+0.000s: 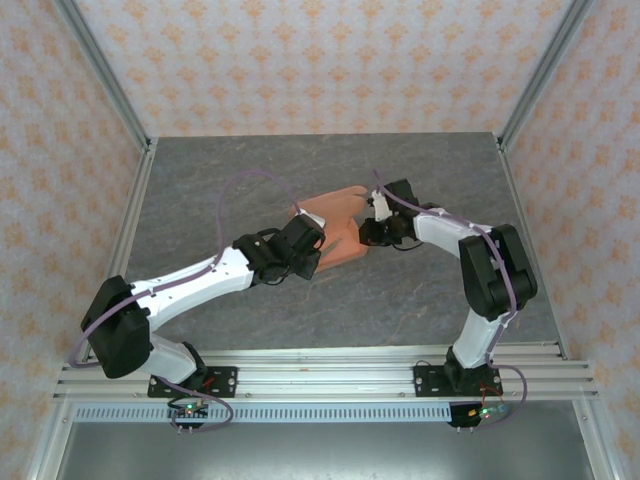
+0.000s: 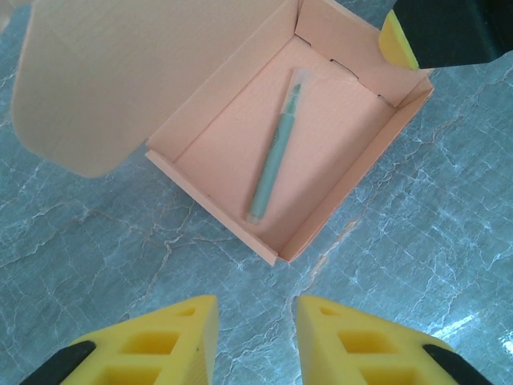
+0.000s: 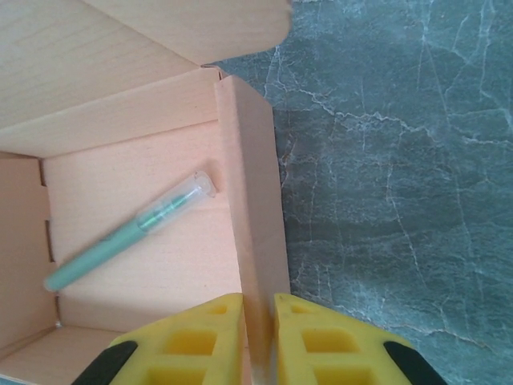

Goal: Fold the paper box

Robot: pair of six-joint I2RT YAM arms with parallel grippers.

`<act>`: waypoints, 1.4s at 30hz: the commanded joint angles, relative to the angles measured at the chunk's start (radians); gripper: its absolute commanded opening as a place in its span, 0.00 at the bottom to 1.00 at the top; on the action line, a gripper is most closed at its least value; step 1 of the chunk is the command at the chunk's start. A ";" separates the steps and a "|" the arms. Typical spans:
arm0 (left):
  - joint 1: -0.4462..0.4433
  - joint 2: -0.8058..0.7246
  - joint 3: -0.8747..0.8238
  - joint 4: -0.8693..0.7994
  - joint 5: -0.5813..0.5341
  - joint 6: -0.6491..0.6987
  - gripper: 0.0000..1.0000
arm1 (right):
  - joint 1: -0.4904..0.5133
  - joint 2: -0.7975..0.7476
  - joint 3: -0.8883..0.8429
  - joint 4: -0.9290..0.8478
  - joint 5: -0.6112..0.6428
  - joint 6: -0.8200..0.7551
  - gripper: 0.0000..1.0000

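The paper box (image 1: 338, 222) stands mid-table as a salmon-orange open tray with its lid flap (image 2: 88, 80) raised at the back. A green pen (image 2: 275, 148) lies inside on the box floor (image 2: 224, 144). My right gripper (image 3: 259, 309) is shut on the box's right side wall (image 3: 252, 200), one yellow finger inside and one outside; the pen (image 3: 128, 233) lies left of it. My left gripper (image 2: 256, 309) hovers open over bare table, just short of the box's near corner, with nothing between its fingers. From above, the left gripper (image 1: 303, 247) and right gripper (image 1: 377, 226) flank the box.
The grey marbled tabletop (image 1: 250, 180) is bounded by aluminium rails (image 1: 130, 215) on the left, right and near sides, with patterned walls behind. A yellow fingertip (image 2: 397, 40) of the right gripper shows at the box's far corner in the left wrist view.
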 commanded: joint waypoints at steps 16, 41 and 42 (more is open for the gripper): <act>0.017 -0.042 -0.036 0.006 -0.013 -0.009 0.32 | 0.174 0.021 0.103 -0.206 0.531 0.036 0.13; 0.028 -0.057 -0.058 0.011 -0.006 -0.013 0.32 | 0.244 0.135 0.206 -0.355 0.813 0.074 0.13; 0.028 -0.056 -0.057 0.011 -0.005 -0.013 0.32 | 0.244 0.135 0.206 -0.354 0.812 0.075 0.13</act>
